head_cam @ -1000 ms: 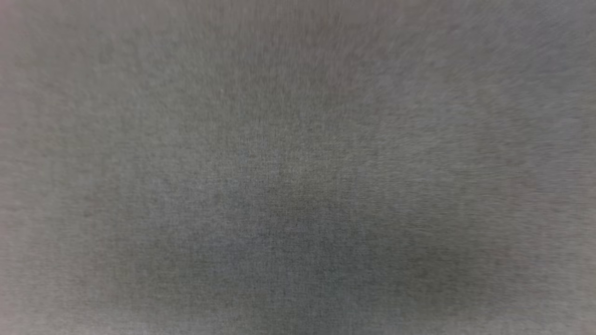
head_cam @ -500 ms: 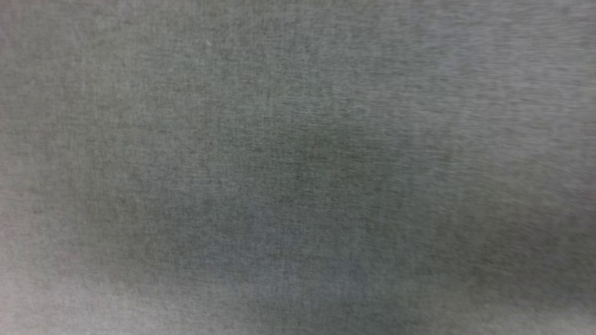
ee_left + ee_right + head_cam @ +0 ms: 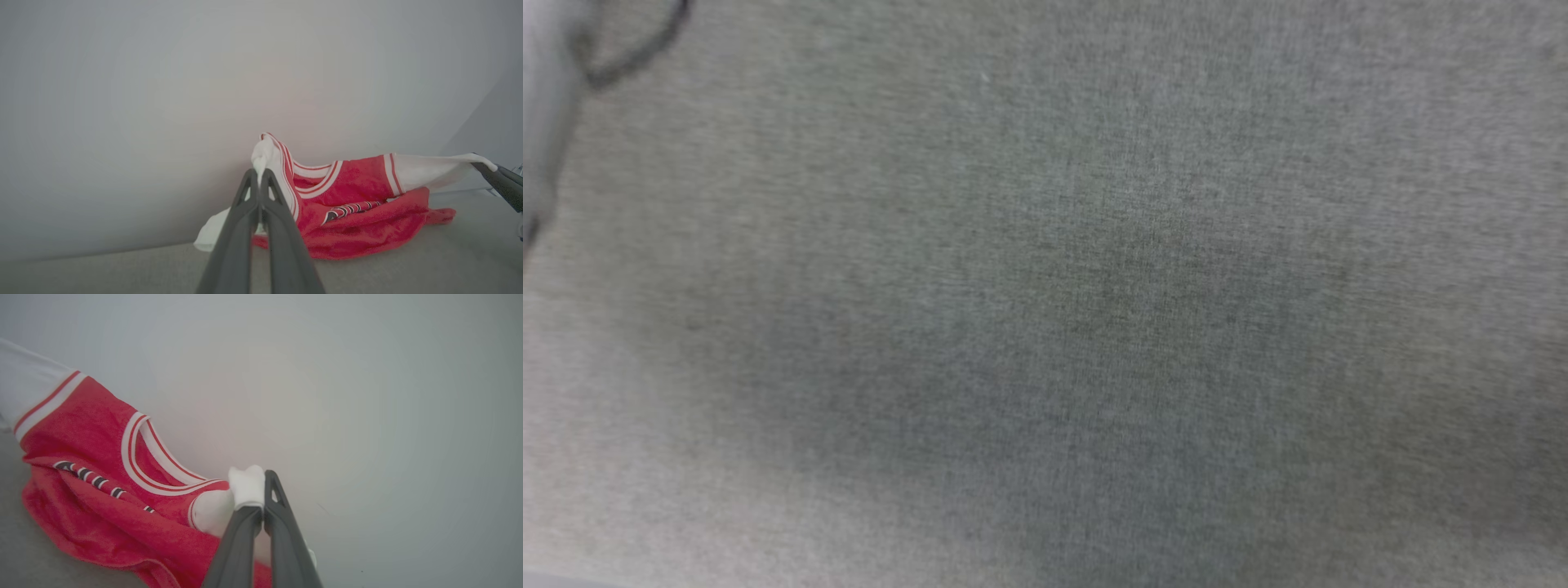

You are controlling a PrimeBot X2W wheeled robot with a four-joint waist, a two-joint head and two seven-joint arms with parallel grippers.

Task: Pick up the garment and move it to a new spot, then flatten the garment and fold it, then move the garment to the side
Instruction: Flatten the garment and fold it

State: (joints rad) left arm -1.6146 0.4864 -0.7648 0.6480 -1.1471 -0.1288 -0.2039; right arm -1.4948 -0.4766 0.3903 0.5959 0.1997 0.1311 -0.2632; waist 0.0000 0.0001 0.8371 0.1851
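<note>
The garment [image 3: 359, 220] is a red jersey with white sleeves and red-and-white striped trim. Its shoulders are lifted and its lower part sags onto the grey surface [image 3: 449, 253]. In the left wrist view my left gripper [image 3: 259, 173] is shut on one white sleeve. At that view's right edge my right gripper [image 3: 488, 167] pinches the other sleeve, which is pulled out taut. In the right wrist view the right gripper [image 3: 261, 486] is shut on a white bunch of sleeve, with the garment [image 3: 102, 457] hanging to its left. Black white-edged letters show partly in a fold.
A plain pale wall [image 3: 204, 81] stands right behind the garment. The head view looks closely at blurred grey cloth surface [image 3: 1045, 294]. A pale blurred shape [image 3: 543, 122] and a dark looped cable [image 3: 637, 49] sit in its top left corner.
The head picture has shifted, so the camera moved. A pale shape and a dark loop have come into its top left corner.
</note>
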